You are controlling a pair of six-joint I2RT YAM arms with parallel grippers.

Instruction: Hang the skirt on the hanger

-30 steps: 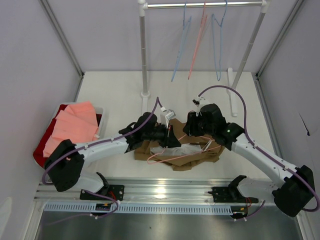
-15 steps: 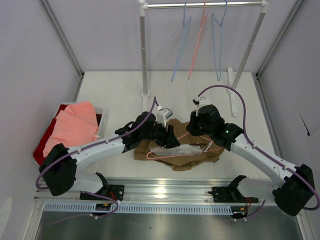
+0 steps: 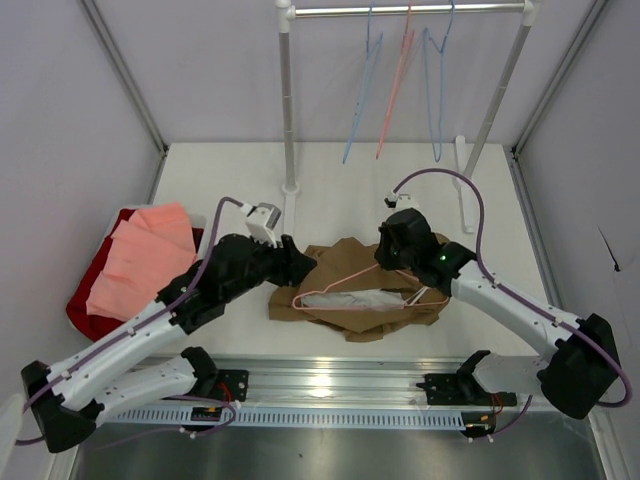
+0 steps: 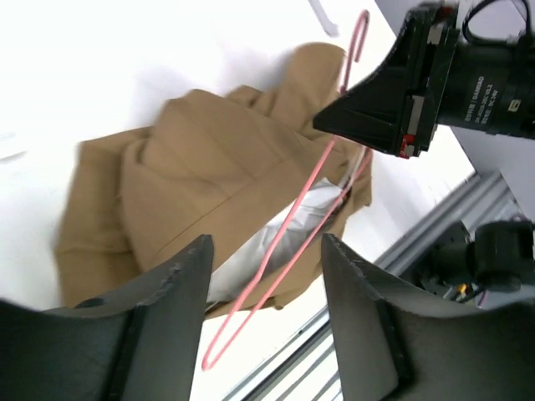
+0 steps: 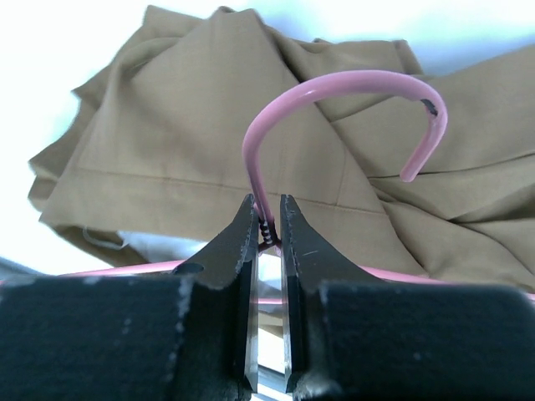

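Observation:
The tan-brown skirt point(image 3: 340, 258) lies crumpled on the table's middle, its white lining point(image 3: 365, 300) showing at the front. The pale-pink hanger point(image 3: 339, 283) is held up above it. My right gripper point(image 3: 392, 263) is shut on the hanger's twisted neck just below the hook point(image 5: 334, 83); in the right wrist view the jaws point(image 5: 267, 219) pinch the wire over the skirt point(image 5: 167, 134). My left gripper point(image 3: 300, 262) hovers open at the skirt's left edge. In the left wrist view its fingers point(image 4: 180, 276) frame the hanger point(image 4: 309, 200) and the skirt point(image 4: 209, 167) without touching them.
A clothes rack with a white post point(image 3: 288, 100) stands at the back, carrying blue hangers point(image 3: 365, 90) and a pink one point(image 3: 397, 90). A red bin point(image 3: 88, 300) with a salmon-pink folded garment point(image 3: 145, 255) sits at the left. A metal rail point(image 3: 320, 385) runs along the near edge.
My left gripper has opened and drawn back to the left, off the skirt. My right gripper has shut on the hanger's neck.

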